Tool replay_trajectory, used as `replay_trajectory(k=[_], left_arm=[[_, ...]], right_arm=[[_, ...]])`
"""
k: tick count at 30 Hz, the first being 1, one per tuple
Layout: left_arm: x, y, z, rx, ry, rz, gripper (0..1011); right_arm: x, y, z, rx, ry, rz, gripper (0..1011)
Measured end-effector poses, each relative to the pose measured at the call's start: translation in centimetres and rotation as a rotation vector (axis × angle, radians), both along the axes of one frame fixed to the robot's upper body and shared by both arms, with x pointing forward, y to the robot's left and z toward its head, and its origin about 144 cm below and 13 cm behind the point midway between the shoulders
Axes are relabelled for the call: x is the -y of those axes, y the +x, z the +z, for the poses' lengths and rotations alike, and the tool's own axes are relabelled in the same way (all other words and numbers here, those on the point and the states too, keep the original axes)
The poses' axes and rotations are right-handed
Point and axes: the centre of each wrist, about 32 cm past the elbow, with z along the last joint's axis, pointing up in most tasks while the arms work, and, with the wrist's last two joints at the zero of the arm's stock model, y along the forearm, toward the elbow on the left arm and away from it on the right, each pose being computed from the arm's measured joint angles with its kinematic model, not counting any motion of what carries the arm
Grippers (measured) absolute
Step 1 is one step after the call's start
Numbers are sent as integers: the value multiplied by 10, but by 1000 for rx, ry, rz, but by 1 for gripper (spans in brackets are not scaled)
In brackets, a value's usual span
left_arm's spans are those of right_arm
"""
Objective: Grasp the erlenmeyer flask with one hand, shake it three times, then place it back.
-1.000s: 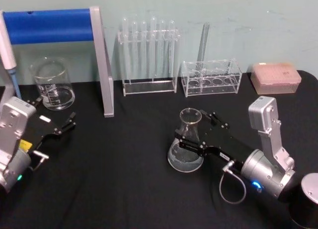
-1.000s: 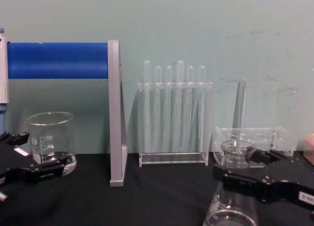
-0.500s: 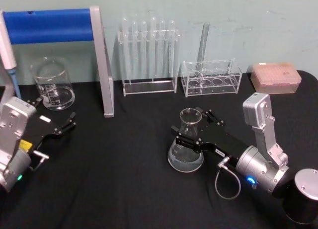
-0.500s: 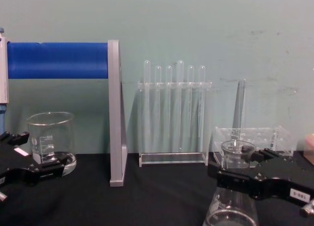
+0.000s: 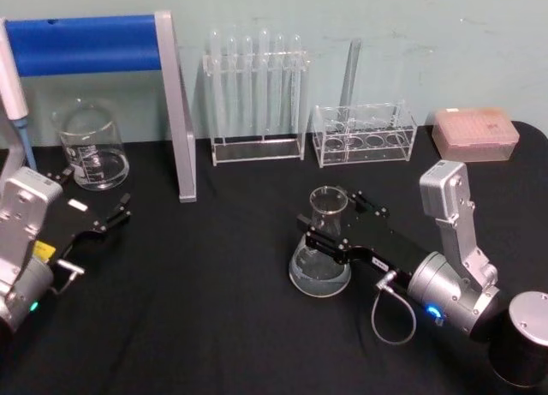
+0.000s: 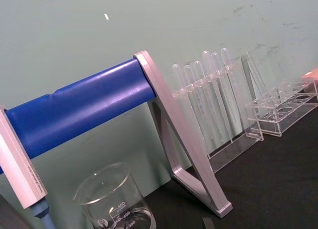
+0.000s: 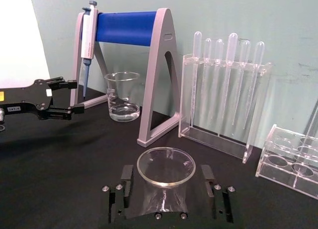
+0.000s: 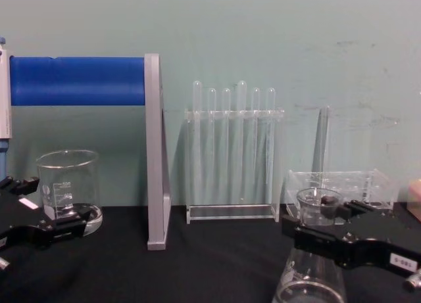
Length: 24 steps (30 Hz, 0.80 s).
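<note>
Flask (image 5: 321,260) stood upright on the black table (image 5: 214,314), well to the right of the blue-bar stand (image 5: 86,44) and nearer the robot. A little clear liquid showed in its base.

Right gripper (image 5: 328,219) was at the flask neck, one finger on each side, just below the flared rim. Jaws were spread. In the right wrist view a gap showed between each finger (image 7: 127,182) and the glass, so nothing was gripped.

Left gripper (image 5: 96,189) hung low over the table in front of the stand, on its left half, with jaws spread wide and holding nothing. A small white label sat on its body.

Beaker (image 5: 88,146) stood under the stand's bar, just behind the left gripper. A pipette (image 5: 13,86) hung at the stand's left end. Tube rack (image 5: 255,86) stood just right of the stand against the wall. A low clear rack (image 5: 364,134) stood farther right of the stand, and a pink box (image 5: 475,134) farthest right.
</note>
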Motion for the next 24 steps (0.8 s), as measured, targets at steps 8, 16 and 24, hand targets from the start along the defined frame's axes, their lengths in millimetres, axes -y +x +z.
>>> replay_trajectory(k=[8,16,24], left_arm=[[0,0,0,0,0,0,1001],[0,0,0,0,0,0,1001],[0,0,0,0,0,0,1001]], right_arm=[[0,0,0,0,1,0,633],[0,-1,0,0,1,0,456],[1,-2,2,3,8,-7,456]])
